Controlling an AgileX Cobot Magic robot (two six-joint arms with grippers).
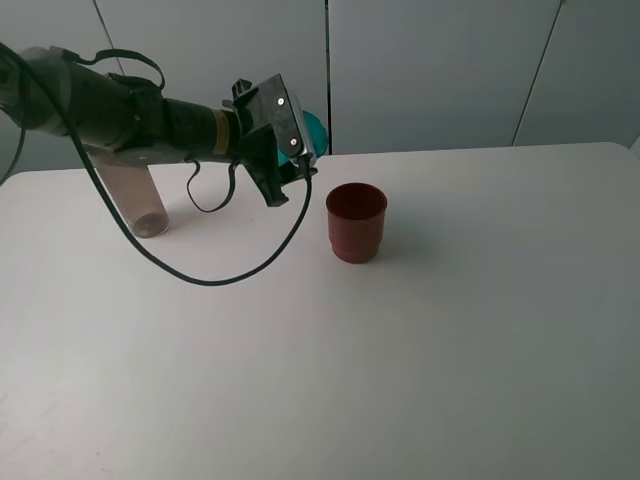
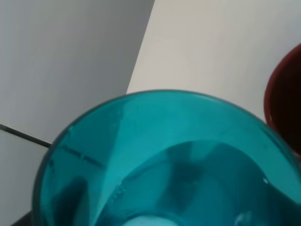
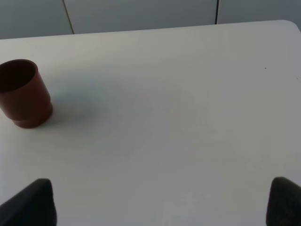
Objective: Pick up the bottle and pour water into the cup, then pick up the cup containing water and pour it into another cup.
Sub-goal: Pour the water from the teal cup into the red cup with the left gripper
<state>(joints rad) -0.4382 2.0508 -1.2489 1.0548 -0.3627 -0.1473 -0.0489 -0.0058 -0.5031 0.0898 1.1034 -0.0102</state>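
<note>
the left tool (image 1: 303,152) is pinching the teal cup (image 1: 314,130) and holding it up off the bench (image 1: 470,350), near the bench's far edge. in the high view its fingers are hiding behind the wrist camera housing. only a teal sliver of the cup is showing past that housing, and i cannot tell how far the cup is tilting. in the left wrist view the teal cup (image 2: 155,155) is filling most of the picture with its open mouth facing the camera. a paler curved patch inside is looking like water, though i cannot be sure

the red cup (image 1: 356,222) is standing upright on the bench, mouth up, near the left tool on its right in the high view. it is sitting lower than the teal cup and touching neither. the bottle (image 1: 140,200) is standing upright on the bench at the left, with the left arm crossing in front of its upper part, and it is keeping well apart from both cups. a black cable (image 1: 215,278) is looping down from that arm over the bench

the right tool (image 3: 157,207) is hanging over bare bench with its two dark fingertips (image 3: 28,202) spread wide and gripping nothing, while the red cup (image 3: 23,92) is standing well apart from it
</note>
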